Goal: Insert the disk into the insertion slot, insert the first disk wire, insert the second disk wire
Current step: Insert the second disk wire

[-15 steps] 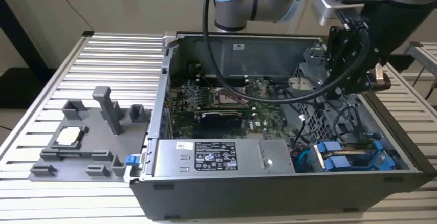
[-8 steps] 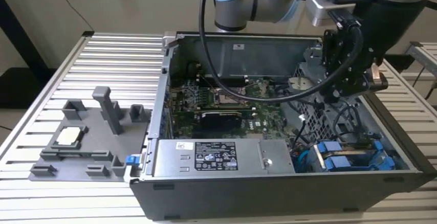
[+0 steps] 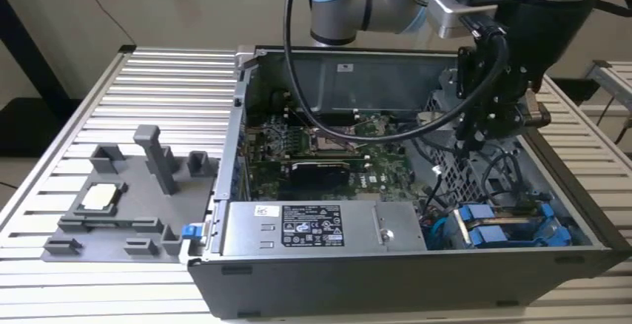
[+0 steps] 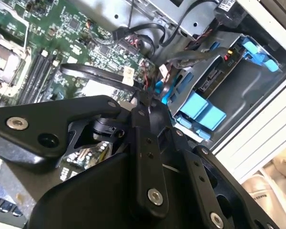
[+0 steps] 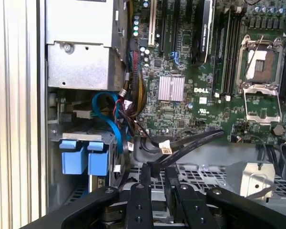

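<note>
Over the grey perforated drive cage (image 5: 205,174), gripper (image 5: 157,170) pinched narrow on a black cable (image 5: 195,140); power-supply box (image 3: 395,228) carries a white printed label (image 3: 311,225).

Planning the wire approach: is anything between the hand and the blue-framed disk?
Yes. In the first wrist view a looped blue cable and a bundle of dark wires hang between the hand and the disk, right beside its blue tabs.
</note>
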